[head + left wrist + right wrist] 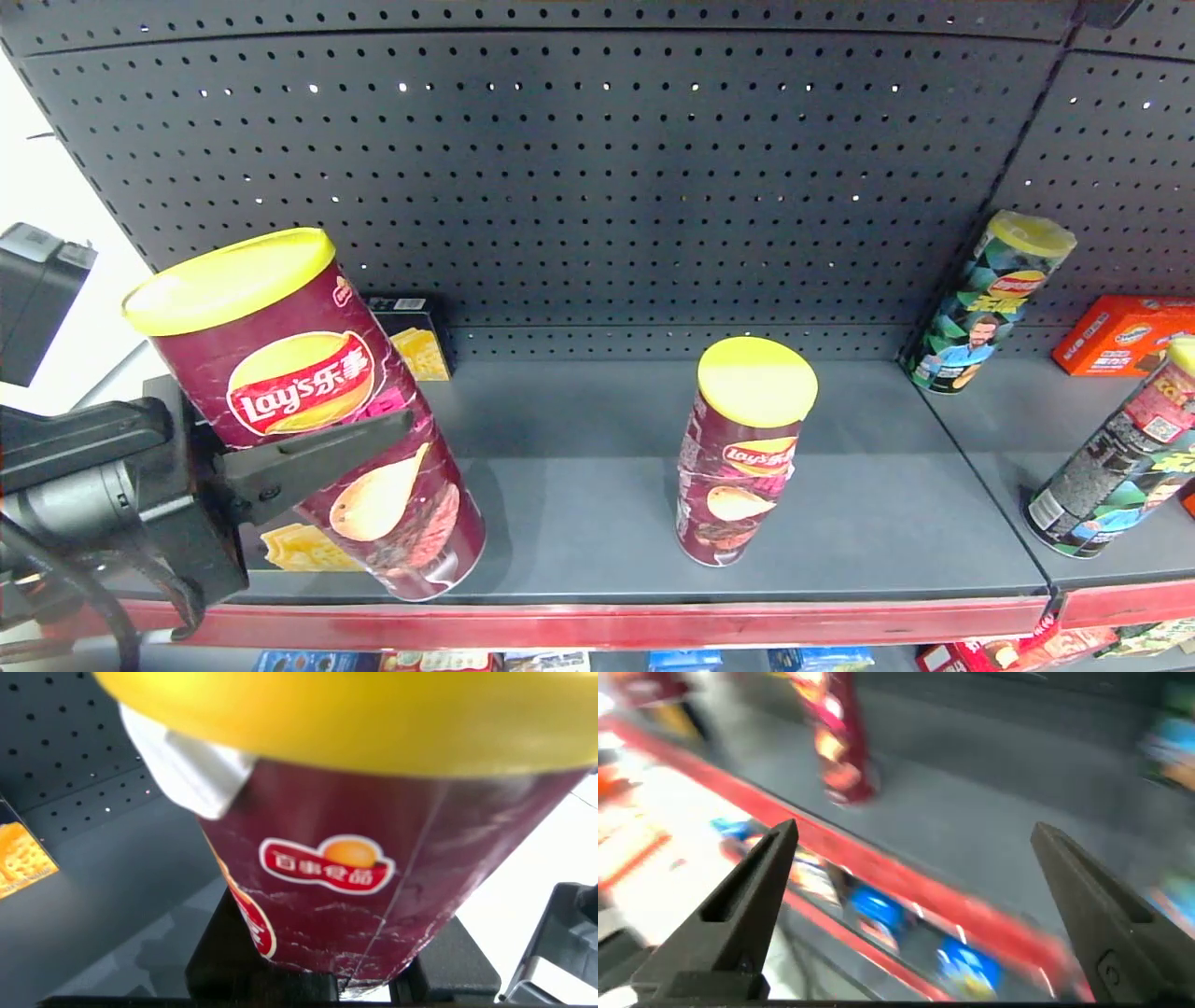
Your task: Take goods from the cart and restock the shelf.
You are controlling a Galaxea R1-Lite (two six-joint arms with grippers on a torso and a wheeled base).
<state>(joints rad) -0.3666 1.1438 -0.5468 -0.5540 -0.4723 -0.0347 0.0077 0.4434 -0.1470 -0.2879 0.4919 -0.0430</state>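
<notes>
— What is the left gripper (373, 434) doing?

— It is pinching a maroon chip can (308, 392) with a yellow lid, at the left of the head view. One dark finger (317, 457) is lying across the front of the can's middle; the other is hiding behind it.

— Is the can standing straight?

— No, it is tilting, its lid leaning toward the upper left of the frame and its base sitting low by the red front strip (607, 621) of the shelf (579, 411). I cannot tell whether the base is touching the shelf. In the left wrist view the same can (355, 887) is looming close, lid uppermost.

— And the right gripper (915, 831)?

— Its jaws are spreading wide in the right wrist view, with nothing between them, and the red strip (906, 882) is running blurred beyond them.

— What else is sitting on the shelf?

— A second maroon can (738, 467) is standing upright near the centre of the frame, well apart from the held one. A black-and-yellow box (420, 341) is resting against the pegboard back (560, 187), just behind the held can. On the next bay, at right, a green-patterned can (980, 308) is standing by the back panel, an orange box (1120, 336) is lying beside it, and a dark can (1111, 476) is standing at the right edge nearer the front.
</notes>
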